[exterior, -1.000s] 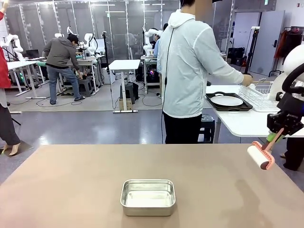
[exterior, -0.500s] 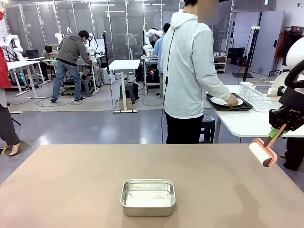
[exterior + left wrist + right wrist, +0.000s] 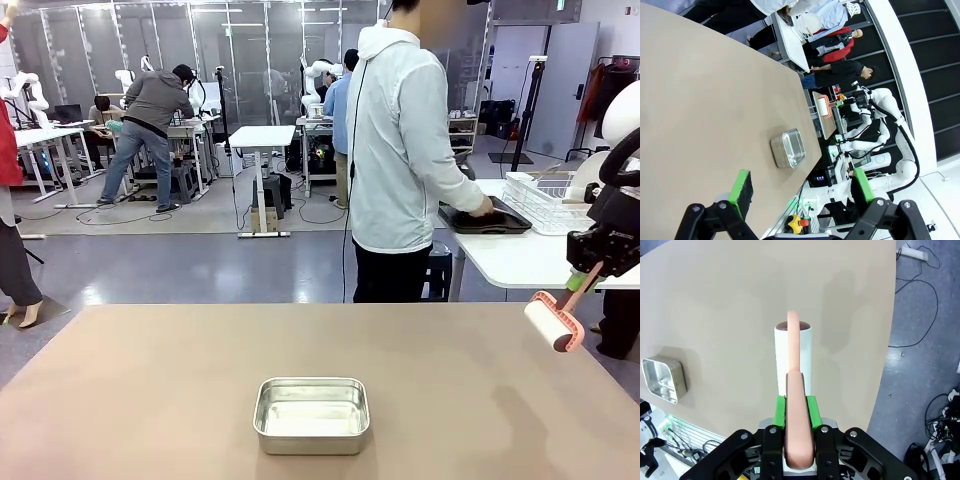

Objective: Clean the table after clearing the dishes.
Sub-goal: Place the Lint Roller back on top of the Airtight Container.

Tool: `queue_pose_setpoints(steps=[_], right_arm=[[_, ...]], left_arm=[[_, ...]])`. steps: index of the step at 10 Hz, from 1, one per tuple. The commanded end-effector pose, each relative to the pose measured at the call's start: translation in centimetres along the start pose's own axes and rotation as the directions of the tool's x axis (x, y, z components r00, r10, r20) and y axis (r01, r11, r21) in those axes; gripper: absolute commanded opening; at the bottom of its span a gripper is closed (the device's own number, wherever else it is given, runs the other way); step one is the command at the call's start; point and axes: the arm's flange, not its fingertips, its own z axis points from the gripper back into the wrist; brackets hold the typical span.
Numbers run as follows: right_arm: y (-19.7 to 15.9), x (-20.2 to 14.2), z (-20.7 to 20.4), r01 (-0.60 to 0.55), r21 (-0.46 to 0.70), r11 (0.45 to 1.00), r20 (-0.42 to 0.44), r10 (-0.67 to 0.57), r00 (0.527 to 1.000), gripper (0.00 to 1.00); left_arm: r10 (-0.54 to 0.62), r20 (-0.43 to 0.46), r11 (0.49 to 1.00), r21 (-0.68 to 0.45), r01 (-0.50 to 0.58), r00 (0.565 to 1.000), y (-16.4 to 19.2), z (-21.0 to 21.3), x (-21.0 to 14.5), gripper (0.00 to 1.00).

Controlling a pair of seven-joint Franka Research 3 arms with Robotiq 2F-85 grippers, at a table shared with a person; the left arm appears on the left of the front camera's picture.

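Beige table [image 3: 150,390] in a lab bears a steel pan [image 3: 311,414]; right fingers [image 3: 811,410] clamp a roller [image 3: 793,357], left fingers [image 3: 742,186] wide

grey glossy floor [image 3: 200,265], glass partition walls [image 3: 240,50], a small white desk [image 3: 262,137] mid-room.

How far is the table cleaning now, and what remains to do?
Done: the beige-brown table carries no dishes; the person handles a dark tray at the white side table. In hand: the right gripper is shut on the pink-handled white lint roller, held above the table's right edge. Left: rolling the tabletop. A shiny steel pan sits there. The left gripper is open, empty.
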Motion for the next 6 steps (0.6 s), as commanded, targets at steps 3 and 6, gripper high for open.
queue_pose_setpoints(steps=[3,6], right_arm=[[0.19,0.02,0.15,-0.002,-0.002,1.000,0.007,0.002,1.000,0.20],[0.19,0.02,0.15,-0.002,-0.002,1.000,0.007,0.002,1.000,0.20]], left_arm=[[0.002,0.007,1.000,-0.008,-0.002,1.000,-0.16,0.16,-0.23,1.00],[0.002,0.007,1.000,-0.008,-0.002,1.000,-0.16,0.16,-0.23,1.00]])
